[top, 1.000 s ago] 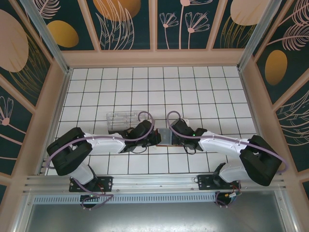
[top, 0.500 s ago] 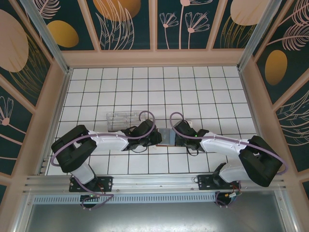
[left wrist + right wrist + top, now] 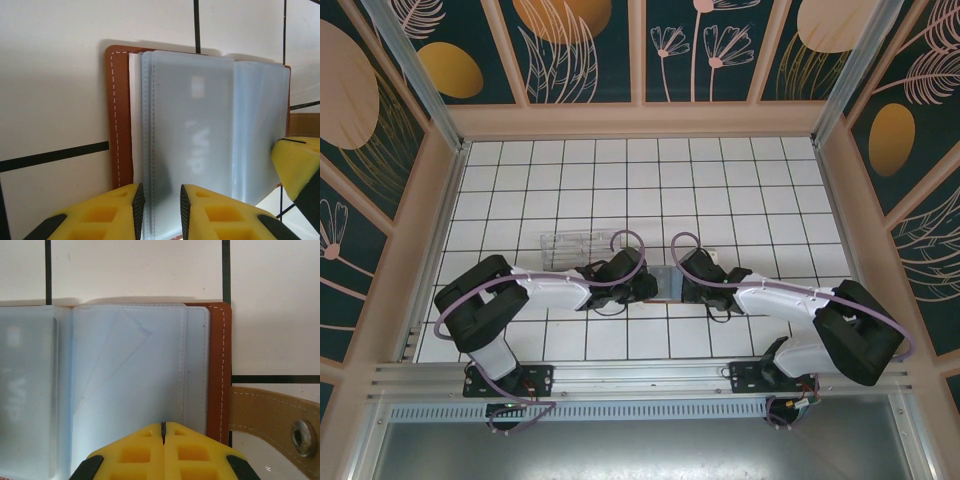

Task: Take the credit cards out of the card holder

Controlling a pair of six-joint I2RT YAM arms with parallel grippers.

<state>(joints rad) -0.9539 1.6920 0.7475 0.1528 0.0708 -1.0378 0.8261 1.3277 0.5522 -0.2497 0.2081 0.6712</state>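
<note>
The card holder [image 3: 665, 283] lies open on the tiles between my two grippers, brown rim [image 3: 116, 125] outside, blue-grey plastic sleeves inside. A card with faint "VIP" lettering [image 3: 200, 145] shows through a sleeve on its left half. My left gripper [image 3: 160, 200] is open, its fingertips straddling the near edge of those sleeves [image 3: 648, 286]. My right gripper [image 3: 163, 426] is shut, its tips resting on the near edge of the right-hand sleeve [image 3: 130, 370], with nothing seen between them. One of its yellow fingers [image 3: 297, 165] shows in the left wrist view.
A clear plastic box [image 3: 572, 248] sits just behind the left arm. The holder's tan strap with a metal snap [image 3: 270, 415] sticks out to the right. White tiled table stretches behind, walled on three sides.
The left arm's elbow has swung right and its gripper has crept down toward the holder. The right gripper has shifted slightly right.
</note>
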